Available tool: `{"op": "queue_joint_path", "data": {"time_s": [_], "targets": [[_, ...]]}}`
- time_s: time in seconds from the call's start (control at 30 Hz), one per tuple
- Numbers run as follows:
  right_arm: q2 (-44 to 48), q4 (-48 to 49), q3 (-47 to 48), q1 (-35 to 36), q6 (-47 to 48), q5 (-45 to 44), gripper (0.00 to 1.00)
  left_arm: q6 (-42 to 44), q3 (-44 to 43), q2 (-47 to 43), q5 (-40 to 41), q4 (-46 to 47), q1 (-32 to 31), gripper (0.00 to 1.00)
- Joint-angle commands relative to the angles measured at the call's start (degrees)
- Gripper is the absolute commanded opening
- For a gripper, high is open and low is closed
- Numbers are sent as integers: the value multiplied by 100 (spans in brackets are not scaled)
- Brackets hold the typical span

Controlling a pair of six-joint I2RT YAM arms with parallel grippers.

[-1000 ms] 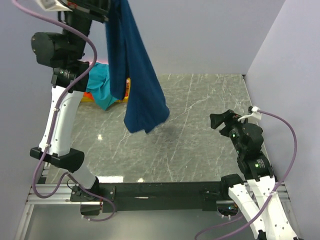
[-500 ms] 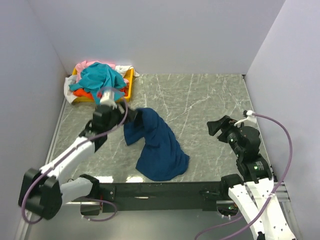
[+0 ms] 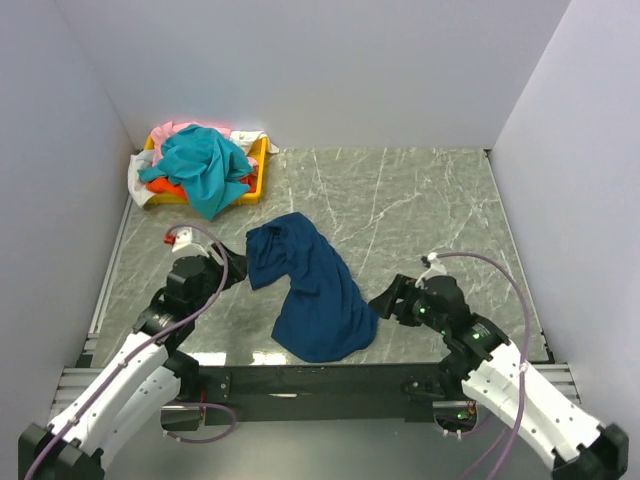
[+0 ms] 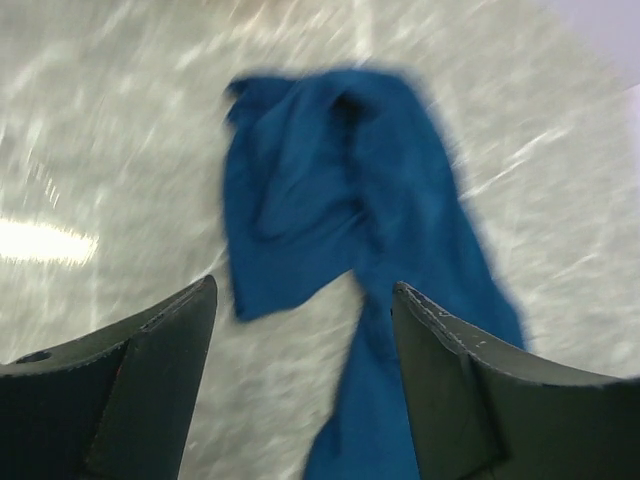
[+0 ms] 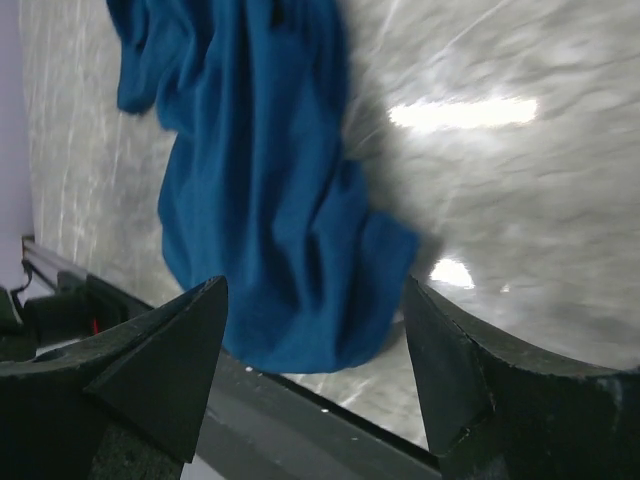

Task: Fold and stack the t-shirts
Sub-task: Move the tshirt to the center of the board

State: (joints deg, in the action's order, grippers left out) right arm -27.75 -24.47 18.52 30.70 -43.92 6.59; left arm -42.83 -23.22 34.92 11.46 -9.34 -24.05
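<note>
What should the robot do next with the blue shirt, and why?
Probably slide the right gripper forward and pinch the corner of the blue shirt nearest it, to start spreading it out. The shirt lies crumpled on the table, too bunched to fold. The left gripper waits open on its other side, and neither holds anything.

The 2 arms stretch low and forward from their bases, the left claw (image 3: 232,276) and right claw (image 3: 386,300) angled inward toward each other, jaws spread wide and empty.
</note>
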Motion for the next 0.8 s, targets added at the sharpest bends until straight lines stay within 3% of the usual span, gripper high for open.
{"op": "queue_joint_path", "data": {"time_s": [0.0, 0.13, 0.37, 0.53, 0.77], "targets": [[-379, 636, 20, 794, -635, -649, 77, -199, 195, 409, -82, -42, -20, 75], [-933, 724, -77, 1350, -960, -1054, 77, -130, 160, 1252, -241, 143, -55, 71], [-1443, 882, -165, 1886, -1241, -1318, 76, -147, 239, 1728, -381, 635, -152, 71], [-1751, 1172, -218, 2054, -1373, -1301, 74, -112, 213, 2246, -496, 890, -170, 71], [-1787, 1243, -218, 2168, -1409, -1397, 70, 90, -68, 3003, -391, 1137, -196, 62]]}}
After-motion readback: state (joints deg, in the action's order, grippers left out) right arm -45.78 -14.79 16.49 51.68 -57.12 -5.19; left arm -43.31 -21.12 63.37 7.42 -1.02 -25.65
